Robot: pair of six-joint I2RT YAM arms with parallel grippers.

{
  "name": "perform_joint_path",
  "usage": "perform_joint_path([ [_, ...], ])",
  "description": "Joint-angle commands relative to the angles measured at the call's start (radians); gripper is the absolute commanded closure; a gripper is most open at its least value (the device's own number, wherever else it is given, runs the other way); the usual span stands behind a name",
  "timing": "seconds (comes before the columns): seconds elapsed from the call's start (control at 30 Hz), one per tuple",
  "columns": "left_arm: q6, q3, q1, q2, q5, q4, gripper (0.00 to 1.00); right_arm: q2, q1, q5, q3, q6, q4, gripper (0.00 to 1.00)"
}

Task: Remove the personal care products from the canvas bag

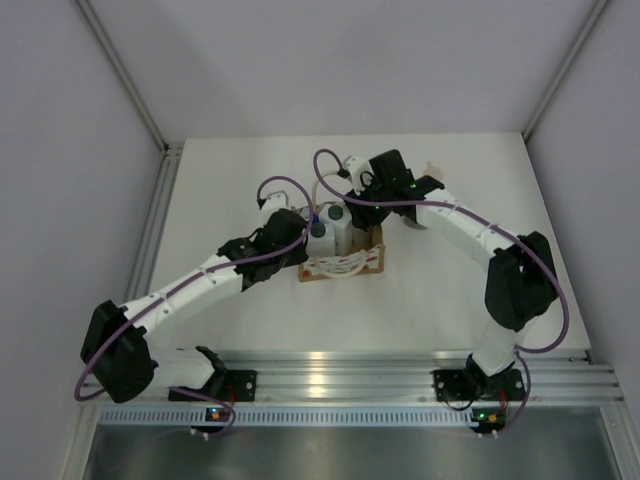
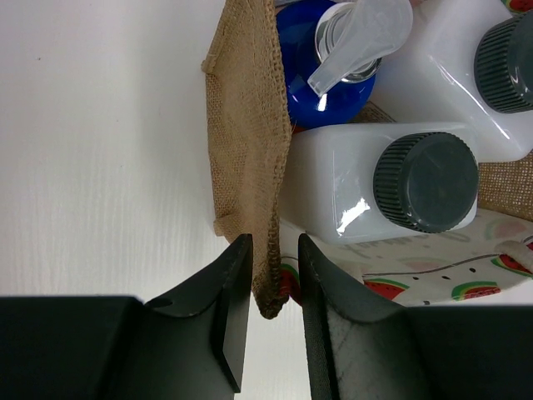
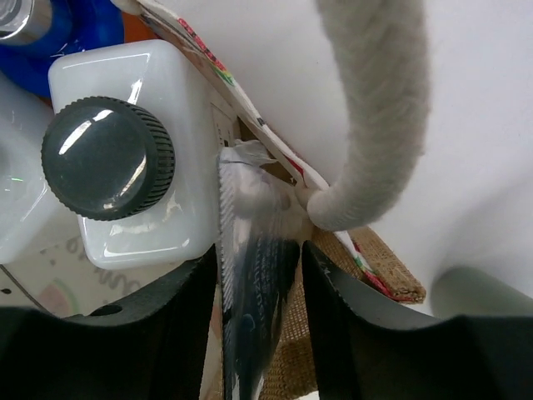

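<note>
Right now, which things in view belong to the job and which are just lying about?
Job: canvas bag, left pincer clamping its wall; white bottle; second white bottle; blue-topped pump bottle; crinkled sachet between right pincer's jaws.
Lying about: aluminium rail; pale item by right arm, too hidden to identify.

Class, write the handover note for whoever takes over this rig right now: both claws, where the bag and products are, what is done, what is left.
Left claw: shut on the canvas bag at its side wall.
Right claw: reaching into the bag, closing on a clear crimped tube by the front wall.
In the bag: white bottles, two of them, and a blue-topped pump bottle.
Done: unclear; a grey-green shape lies outside the bag.
Left: lift the tube out, then the rest.
</note>
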Motion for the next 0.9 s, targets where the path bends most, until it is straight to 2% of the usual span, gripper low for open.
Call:
perform_joint_path([
  [0.0,0.019,0.015,0.002,-0.003,0.011,0.017,0.66,-0.01,0.014,-0.017,0.001,-0.005,0.093,0.55],
  [0.1,0.02,0.014,0.002,-0.011,0.012,0.015,0.66,0.004,0.013,-0.009,-0.025,0.002,0.123,0.55],
  [0.43,0.029,0.009,0.002,-0.022,0.022,0.015,0.66,-0.137,-0.003,-0.023,-0.218,0.082,0.429,0.6],
  [0.87,0.034,0.008,0.002,-0.029,0.029,0.014,0.65,-0.176,-0.007,-0.014,-0.27,0.101,0.518,0.6],
])
